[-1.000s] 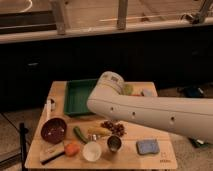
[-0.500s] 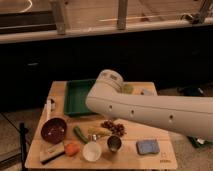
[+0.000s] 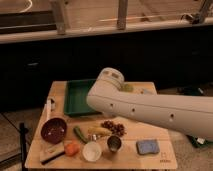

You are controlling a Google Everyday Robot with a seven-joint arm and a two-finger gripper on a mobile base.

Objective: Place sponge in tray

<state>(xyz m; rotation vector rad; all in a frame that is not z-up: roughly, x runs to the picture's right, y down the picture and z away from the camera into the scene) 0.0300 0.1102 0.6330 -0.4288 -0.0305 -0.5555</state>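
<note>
Sponge on surface, outside tray; arm across the scene.

The blue sponge (image 3: 148, 146) lies flat near the front right corner of the wooden surface (image 3: 131, 161), just right of a steel cup (image 3: 114, 143) and well apart from the green tray (image 3: 74, 99) at the back left. The white arm (image 3: 150, 107) reaches in from the right and covers the tray's right side. The gripper is out of view, so released or clenched cannot be told.

The big white arm (image 3: 150, 107) runs off the frame's right edge. It covers the right side of the square green plastic tray (image 3: 75, 97) and the middle of the wooden bench (image 3: 150, 162). The tool is out of sight. A greenish thing (image 3: 129, 88) peeking above the arm is too blurred to name.
</note>
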